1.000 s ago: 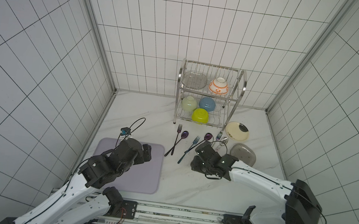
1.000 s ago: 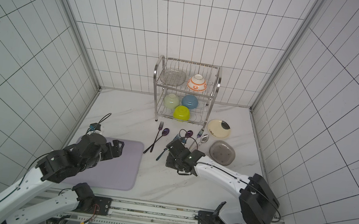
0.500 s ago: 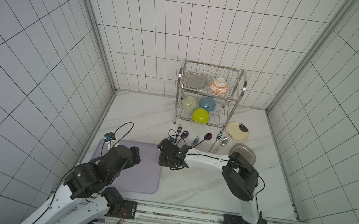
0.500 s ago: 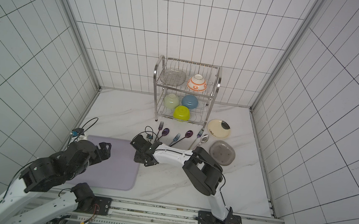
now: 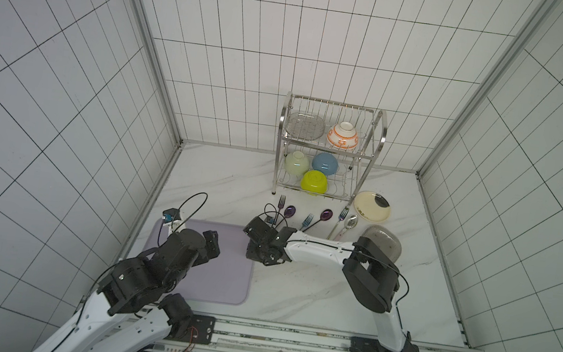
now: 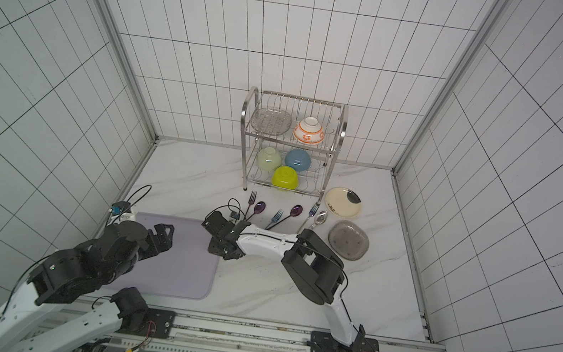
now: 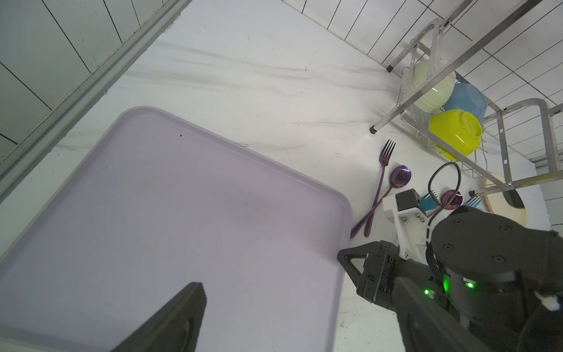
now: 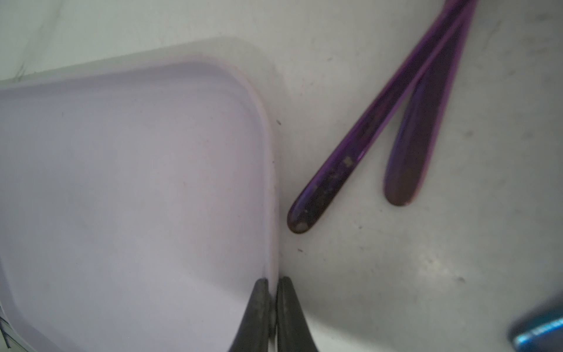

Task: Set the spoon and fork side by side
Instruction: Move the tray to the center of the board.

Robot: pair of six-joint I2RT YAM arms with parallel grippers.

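The flat lavender mat (image 5: 220, 280), with rounded corners and a low raised rim, lies at the near left of the white marble worktop (image 5: 311, 301). Its left edge runs close along the side wall's metal rail.

The right gripper (image 8: 274, 283) points down at the mat's right-hand rim near the far corner. Its jaws are closed to a hairline. One finger (image 8: 259, 307) is over the mat and its mate is over bare marble, with the rim running into the slit between them. Whether they pinch the rim I cannot tell. The left gripper (image 5: 212, 245) hovers over the mat's far half, jaws spread wide and empty.

The purple metal fork (image 7: 382, 170) and purple metal spoon (image 7: 401, 176) lie on the worktop just off the mat's far right corner, handles crossed. One handle end sits just beside the rim, not touching.

Further right lie a bluish fork (image 5: 308, 219), a second purple spoon (image 5: 326, 214), a silver fork (image 5: 343, 213) and a silver spoon (image 5: 352, 221). All four are in front of the two-tier steel wire rack (image 5: 379, 131). A cream round plate (image 5: 367, 207) and a grey glass dish (image 5: 388, 240) crowd the right side.

Open marble lies between the mat's far edge and the back wall, left of the rack. More lies in front of the right arm, from the mat's right edge across to the right wall.
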